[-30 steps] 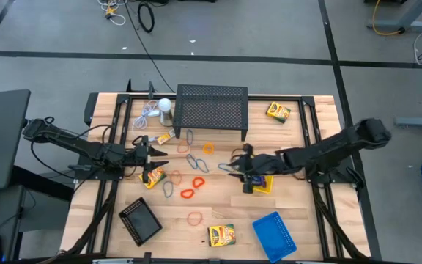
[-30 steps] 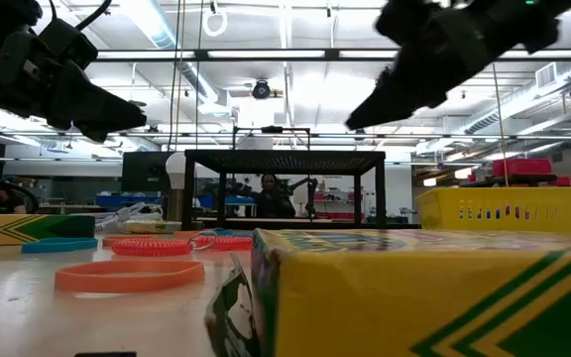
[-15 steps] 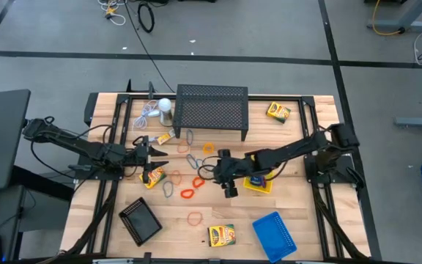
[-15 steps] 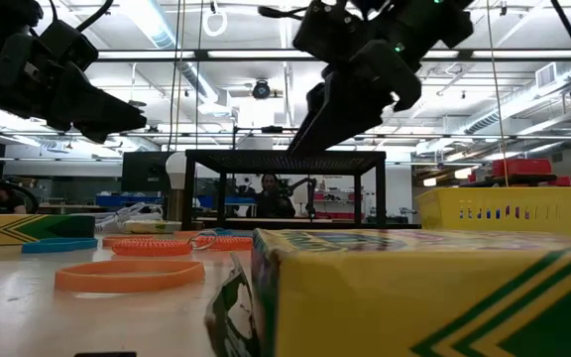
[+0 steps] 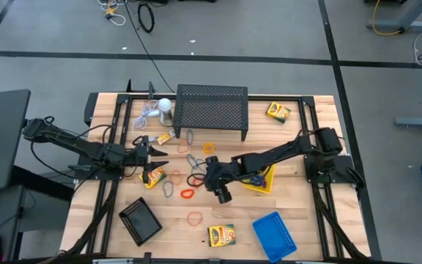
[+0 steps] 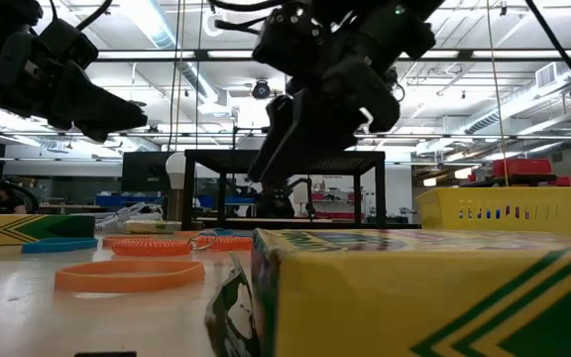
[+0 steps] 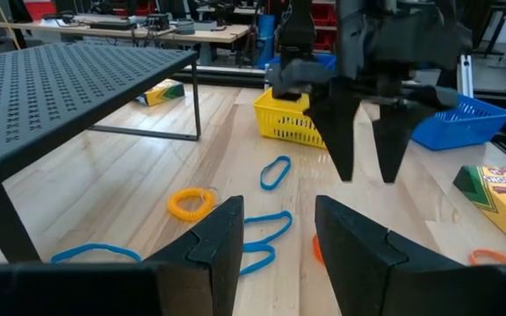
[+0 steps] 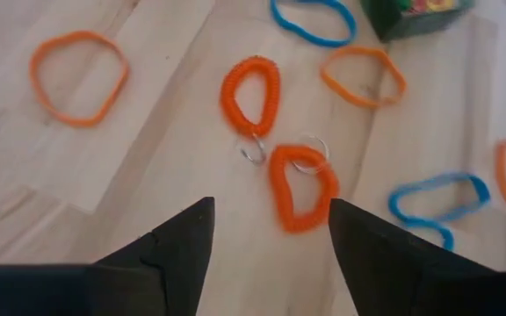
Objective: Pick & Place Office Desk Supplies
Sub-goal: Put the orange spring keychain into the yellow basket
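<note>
The right gripper [image 5: 212, 180] hangs open-jawed over bare wood at table centre, two coiled orange loops [image 8: 275, 140] beneath it, each with its own metal ring. The left gripper [image 5: 152, 163], jaws parted and empty, waits at nine o'clock beside one crayon box [image 5: 154, 177]. Four boxes show. Mesh trays: yellow [image 5: 261, 178] at three, blue [image 5: 275, 234] at five, black [image 5: 140, 220] at seven.
</note>
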